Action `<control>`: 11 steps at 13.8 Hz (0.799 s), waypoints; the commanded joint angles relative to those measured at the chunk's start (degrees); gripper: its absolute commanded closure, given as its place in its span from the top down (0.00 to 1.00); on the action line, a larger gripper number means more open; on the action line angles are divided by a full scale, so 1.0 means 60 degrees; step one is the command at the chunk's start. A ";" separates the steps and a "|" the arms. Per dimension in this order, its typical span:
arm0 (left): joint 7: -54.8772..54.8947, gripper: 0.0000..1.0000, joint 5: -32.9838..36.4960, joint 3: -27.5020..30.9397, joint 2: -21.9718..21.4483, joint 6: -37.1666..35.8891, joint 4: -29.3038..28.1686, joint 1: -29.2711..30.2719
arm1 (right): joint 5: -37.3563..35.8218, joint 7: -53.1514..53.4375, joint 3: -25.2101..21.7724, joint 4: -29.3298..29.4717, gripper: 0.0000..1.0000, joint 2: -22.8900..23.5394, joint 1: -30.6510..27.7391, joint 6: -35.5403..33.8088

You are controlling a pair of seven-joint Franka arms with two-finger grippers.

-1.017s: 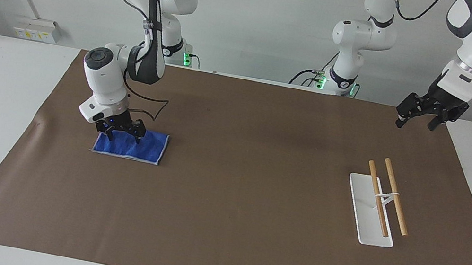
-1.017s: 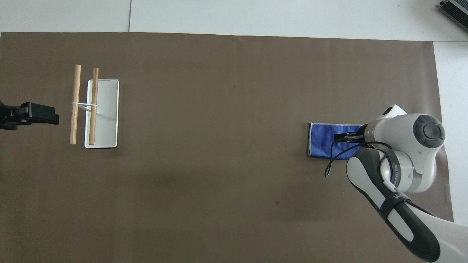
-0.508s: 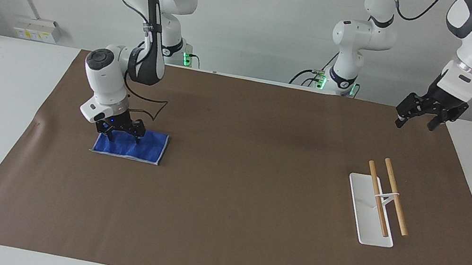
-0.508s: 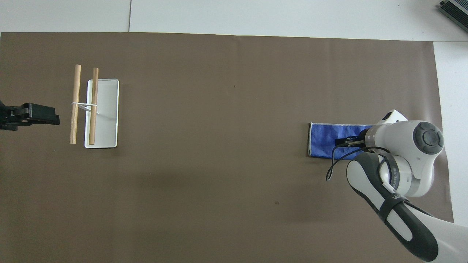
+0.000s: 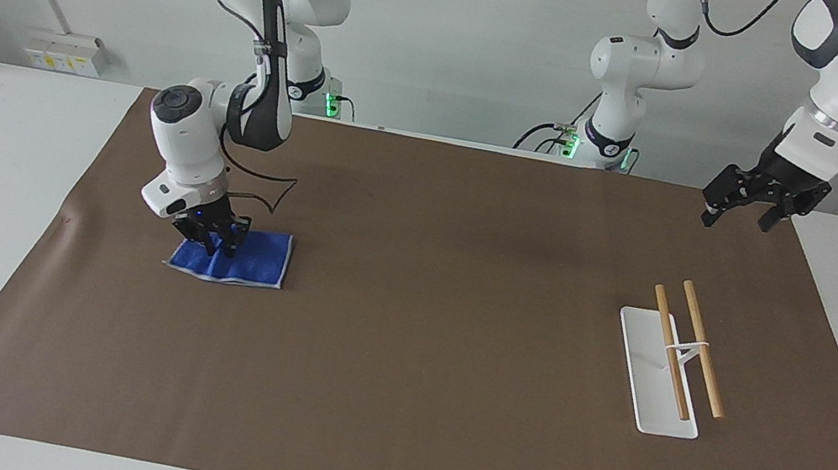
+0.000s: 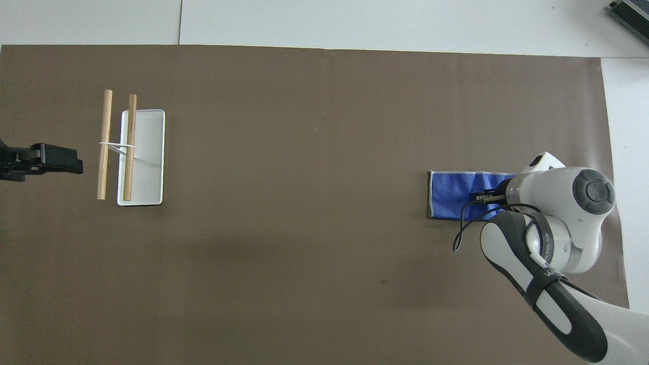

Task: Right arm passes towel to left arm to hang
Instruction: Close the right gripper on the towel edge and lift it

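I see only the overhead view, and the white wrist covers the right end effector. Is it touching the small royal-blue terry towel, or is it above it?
Observer: Touching. In the facing view the right end effector is down on the small royal-blue terry towel, with its fingertips still closing on bunched cloth.
Operator: Is the left end effector resting on the mat?
Observer: No. The left end effector hangs open in the air over an edge of the large brown table mat, apart from the white rack with two wooden bars.

Bright, even, diffuse light; faint soft shadows, sharp focus throughout.
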 commanded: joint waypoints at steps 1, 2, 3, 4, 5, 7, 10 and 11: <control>-0.0122 1.00 -0.0037 0.0030 -0.0321 0.0058 -0.0374 -0.0058 | 0.0195 -0.0100 0.0073 0.0100 0.00 0.0045 0.0016 0.0056; -0.0122 1.00 -0.0037 0.0030 -0.0321 0.0044 -0.0374 -0.0058 | 0.0195 -0.0027 0.0073 0.0334 0.00 -0.0014 0.0031 -0.0264; -0.0122 1.00 -0.0051 0.0030 -0.0336 0.0058 -0.0374 -0.0058 | 0.0195 0.0031 0.0117 0.0742 0.00 -0.0043 0.0031 -0.0832; -0.0122 1.00 -0.0052 0.0030 -0.0350 0.0058 -0.0389 -0.0058 | 0.0195 0.0032 0.0219 0.1123 0.00 -0.0087 0.0060 -0.1389; -0.0136 1.00 -0.0052 0.0030 -0.0365 0.0087 -0.0404 -0.0058 | 0.0195 0.0032 0.0234 0.1403 0.00 -0.0218 0.0090 -0.1815; -0.0325 1.00 -0.0052 0.0001 -0.0365 0.0131 -0.0506 -0.0058 | 0.0543 0.0047 0.0467 0.1523 0.00 -0.0598 0.0090 -0.2068; -0.1393 1.00 -0.0052 -0.0043 -0.0497 0.0642 -0.0813 -0.0073 | 0.1934 0.0046 0.0877 0.1639 0.00 -0.1009 0.0090 -0.2200; -0.1556 1.00 -0.0052 -0.0043 -0.0526 0.0746 -0.0872 -0.0087 | 0.2489 0.0148 0.0995 0.1828 0.00 -0.1025 0.0104 -0.2360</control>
